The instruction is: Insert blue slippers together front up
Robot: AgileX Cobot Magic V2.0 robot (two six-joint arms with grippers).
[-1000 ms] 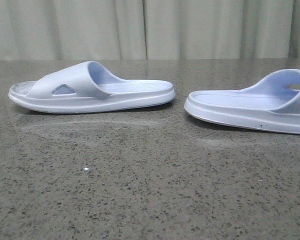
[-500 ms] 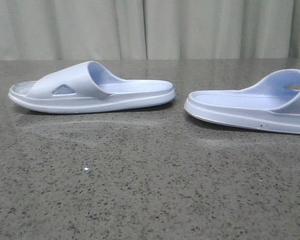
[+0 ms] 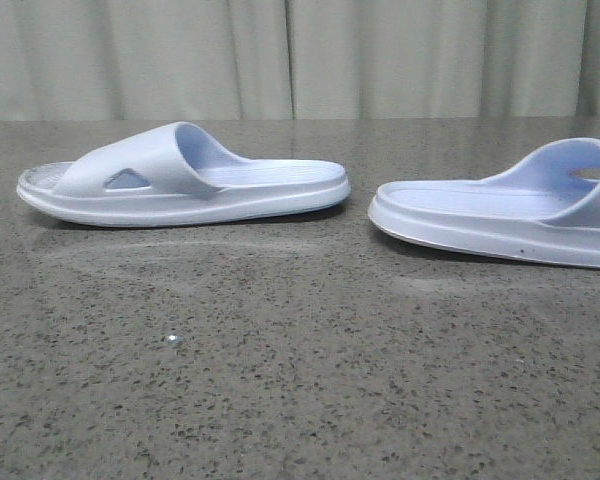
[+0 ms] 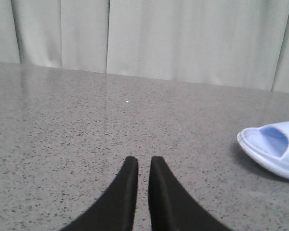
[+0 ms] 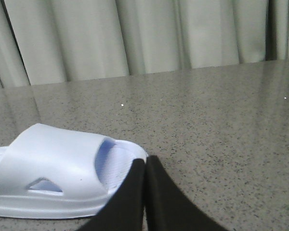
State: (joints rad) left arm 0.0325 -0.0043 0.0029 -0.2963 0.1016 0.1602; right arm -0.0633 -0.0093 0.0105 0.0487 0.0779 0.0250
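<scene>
Nothing has moved since a second ago: both blue slippers lie flat on the table, heels facing, close together. My left gripper is nearly closed and empty, the left slipper off to its right. My right gripper is closed, empty, the right slipper just beside it. Nothing is done yet; grasping and nesting both remain.
</scene>
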